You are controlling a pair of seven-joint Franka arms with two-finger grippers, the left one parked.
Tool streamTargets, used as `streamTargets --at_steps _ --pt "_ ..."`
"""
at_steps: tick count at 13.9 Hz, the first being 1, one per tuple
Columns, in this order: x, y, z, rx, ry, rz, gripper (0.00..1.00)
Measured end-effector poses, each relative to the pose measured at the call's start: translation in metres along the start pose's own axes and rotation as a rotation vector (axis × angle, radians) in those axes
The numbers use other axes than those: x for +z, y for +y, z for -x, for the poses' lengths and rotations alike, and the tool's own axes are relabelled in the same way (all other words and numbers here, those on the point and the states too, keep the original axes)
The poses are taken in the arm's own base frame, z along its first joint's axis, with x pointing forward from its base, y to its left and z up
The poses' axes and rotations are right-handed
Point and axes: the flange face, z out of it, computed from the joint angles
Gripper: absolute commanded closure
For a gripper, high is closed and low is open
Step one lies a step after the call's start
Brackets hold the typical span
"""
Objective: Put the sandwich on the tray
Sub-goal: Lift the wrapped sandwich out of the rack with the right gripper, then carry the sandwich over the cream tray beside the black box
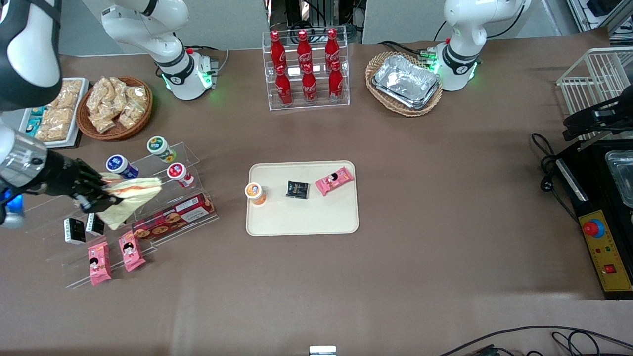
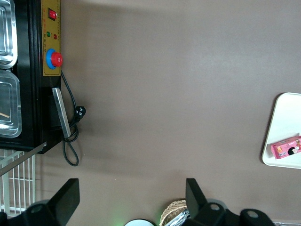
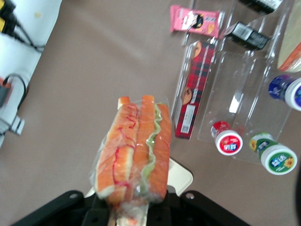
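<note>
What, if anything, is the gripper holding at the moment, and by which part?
The gripper, above the clear snack rack, holds the sandwich by one narrow end.

Gripper (image 3: pixel 126 207) clamped on wrapped sandwich (image 3: pixel 134 153), held above brown table (image 3: pixel 84 84); just beside: clear acrylic stand (image 3: pixel 244 89) with red biscuit box (image 3: pixel 193 89), pink snack packet (image 3: pixel 195 21), red-lidded (image 3: pixel 227 140), green-lidded (image 3: pixel 273 154), blue-lidded (image 3: pixel 287 90) cups.

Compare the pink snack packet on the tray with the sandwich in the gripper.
The sandwich is held off the table by the gripper, above the clear display stand; the pink snack packet lies flat on the tray. The sandwich is clear-wrapped, showing orange and green filling; the packet is opaque pink and smaller. Both are wrapped.
</note>
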Motion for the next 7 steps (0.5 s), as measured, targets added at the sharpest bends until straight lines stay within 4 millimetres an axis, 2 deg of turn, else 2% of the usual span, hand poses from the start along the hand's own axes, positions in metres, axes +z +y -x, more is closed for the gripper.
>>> streamTargets --at_steps 7 --pt "0.030 -0.055 0.123 -0.173 -0.037 0.029 1.00"
